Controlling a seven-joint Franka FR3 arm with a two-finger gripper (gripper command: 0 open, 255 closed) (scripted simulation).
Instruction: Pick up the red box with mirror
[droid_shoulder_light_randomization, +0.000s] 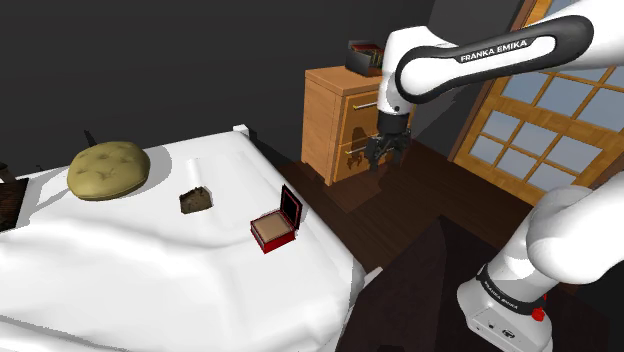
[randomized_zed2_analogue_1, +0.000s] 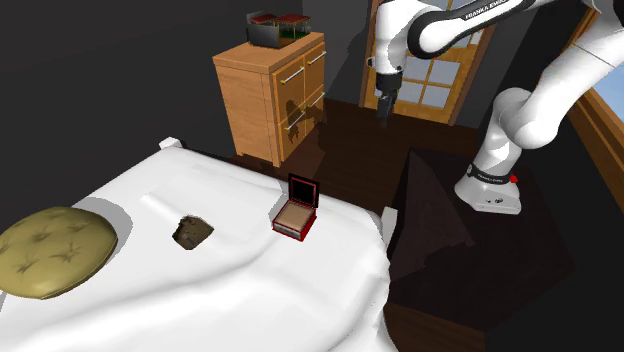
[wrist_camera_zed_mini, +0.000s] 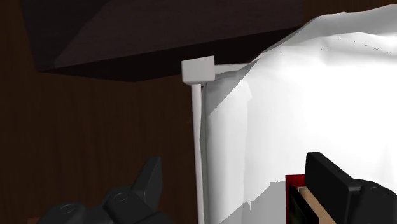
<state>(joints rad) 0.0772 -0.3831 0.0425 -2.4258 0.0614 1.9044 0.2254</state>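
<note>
On white bed (droid_shoulder_light_randomization: 150, 285), red box (droid_shoulder_light_randomization: 277, 227), claw (droid_shoulder_light_randomization: 386, 160) aloft

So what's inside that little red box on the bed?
The red box stands open, showing a flat tan insert filling it. Its raised lid has a dark inner face. Anything beneath the insert is covered.

We see a small red box (droid_shoulder_light_randomization: 277, 229), lid open and upright, tan inside, sitting near the white bed's (droid_shoulder_light_randomization: 150, 270) edge.
</note>
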